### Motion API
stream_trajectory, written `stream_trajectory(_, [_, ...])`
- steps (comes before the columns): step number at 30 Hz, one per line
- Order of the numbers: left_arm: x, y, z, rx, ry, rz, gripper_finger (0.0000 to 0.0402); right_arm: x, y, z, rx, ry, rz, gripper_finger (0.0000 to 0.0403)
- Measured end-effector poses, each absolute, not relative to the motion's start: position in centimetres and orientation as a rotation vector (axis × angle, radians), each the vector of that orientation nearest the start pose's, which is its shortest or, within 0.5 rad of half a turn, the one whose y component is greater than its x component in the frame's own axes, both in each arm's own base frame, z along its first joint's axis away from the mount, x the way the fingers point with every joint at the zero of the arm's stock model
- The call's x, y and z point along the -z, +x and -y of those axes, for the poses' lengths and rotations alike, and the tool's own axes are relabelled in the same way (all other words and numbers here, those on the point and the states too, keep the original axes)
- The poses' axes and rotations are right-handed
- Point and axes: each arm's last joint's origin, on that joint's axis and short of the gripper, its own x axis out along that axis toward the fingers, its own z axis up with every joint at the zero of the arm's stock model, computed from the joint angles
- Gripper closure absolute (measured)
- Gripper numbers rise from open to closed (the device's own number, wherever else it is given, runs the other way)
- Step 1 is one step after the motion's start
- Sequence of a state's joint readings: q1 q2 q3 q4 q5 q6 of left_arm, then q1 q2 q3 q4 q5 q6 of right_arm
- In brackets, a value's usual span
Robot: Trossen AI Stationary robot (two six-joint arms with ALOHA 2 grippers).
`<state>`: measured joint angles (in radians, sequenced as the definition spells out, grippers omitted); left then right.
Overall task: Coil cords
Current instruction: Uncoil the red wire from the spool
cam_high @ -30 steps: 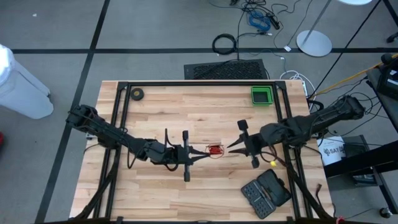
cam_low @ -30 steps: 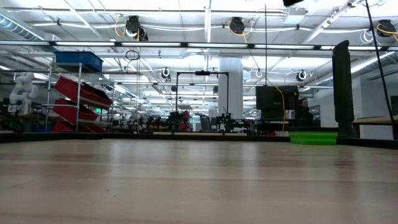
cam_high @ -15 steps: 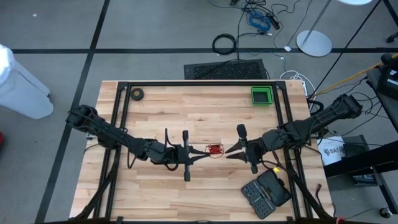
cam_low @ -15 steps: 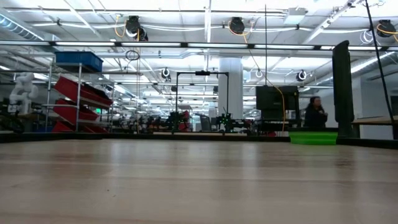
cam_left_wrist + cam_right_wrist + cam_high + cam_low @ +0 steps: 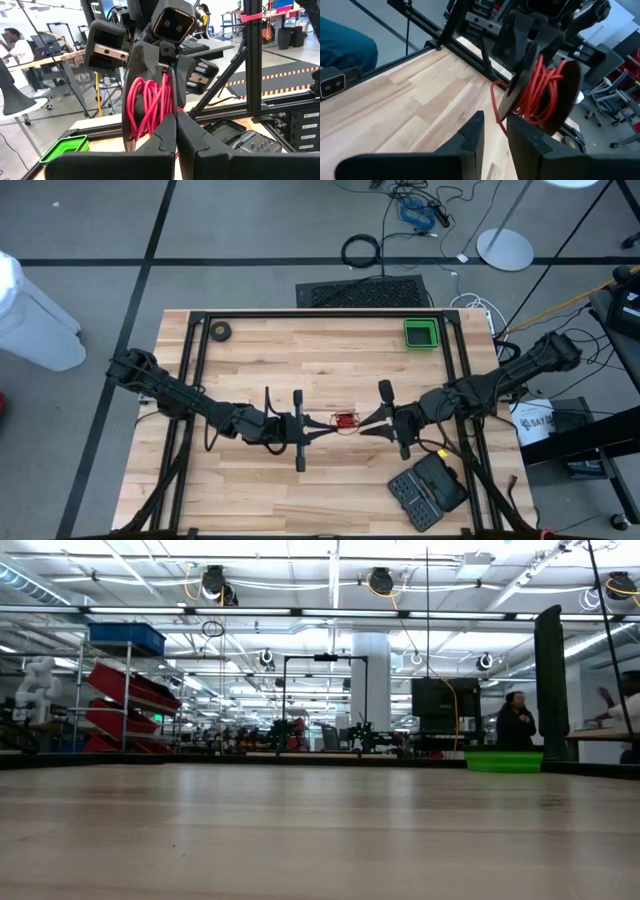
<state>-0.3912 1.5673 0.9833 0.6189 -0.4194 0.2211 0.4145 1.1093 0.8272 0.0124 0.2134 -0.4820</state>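
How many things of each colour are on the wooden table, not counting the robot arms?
Red: 1, the cord wound in loops, between the two grippers.
Green: 1, the little bin at the far edge.
Black: 2, the small ring roll in the far corner and the tool case near the front edge.
Total: 4

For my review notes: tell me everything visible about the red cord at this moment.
The red cord is thin, glossy and wire-like, gathered into a loose bundle of many loops against a round black reel. It hangs mid-table between both arms. The left gripper is shut on the bundle; the right gripper is at its other side, one strand running between its fingers.
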Motion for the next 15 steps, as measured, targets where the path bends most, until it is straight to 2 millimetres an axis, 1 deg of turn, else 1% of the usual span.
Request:
stream_trajectory(8, [-28.5, 32.9, 12.3, -0.031, 0.207, 0.026, 0.0401, -29.3, 23.7, -9.7, -0.267, -0.576, -0.250, 0.0332])
stream_trajectory(15, [-28.6, 32.9, 12.3, -0.035, 0.205, 0.032, 0.0401, -29.1, 23.9, -9.8, -0.272, -0.577, -0.259, 0.0332])
